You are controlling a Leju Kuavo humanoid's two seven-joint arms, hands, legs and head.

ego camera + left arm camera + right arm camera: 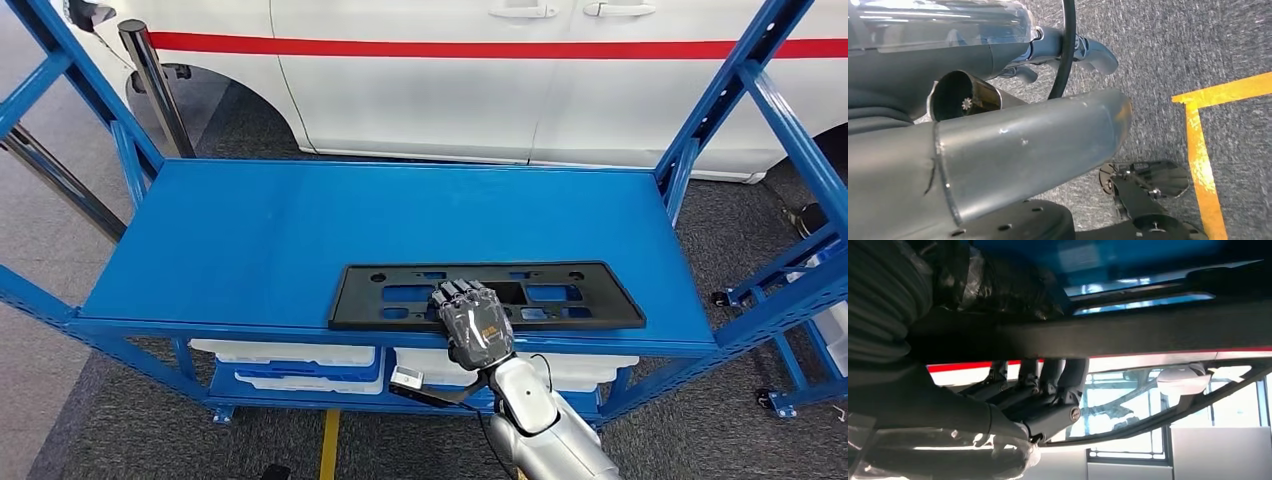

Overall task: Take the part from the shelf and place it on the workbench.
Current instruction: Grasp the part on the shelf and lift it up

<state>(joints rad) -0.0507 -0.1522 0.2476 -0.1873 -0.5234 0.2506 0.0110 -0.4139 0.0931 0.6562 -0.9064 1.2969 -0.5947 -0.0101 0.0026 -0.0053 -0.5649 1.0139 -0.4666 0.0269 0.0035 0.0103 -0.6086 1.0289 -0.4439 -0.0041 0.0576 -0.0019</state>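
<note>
Nearest, the right hand (474,322) reaches up from the silver right arm (545,425) and lies over the near edge of the black part (560,290), a long flat plate with cut-out slots. Its fingers (1048,385) are curled onto that edge in the right wrist view (whether the thumb closes underneath is hidden by the plate, so a firm grip cannot be told). The part rests flat on the blue shelf (270,240), toward its front right. Below that deck, white trays (300,362) are half hidden by the front rail. Beyond stands a white car (480,80) with a red stripe, cut off by the frame's top. The left hand is open.
</note>
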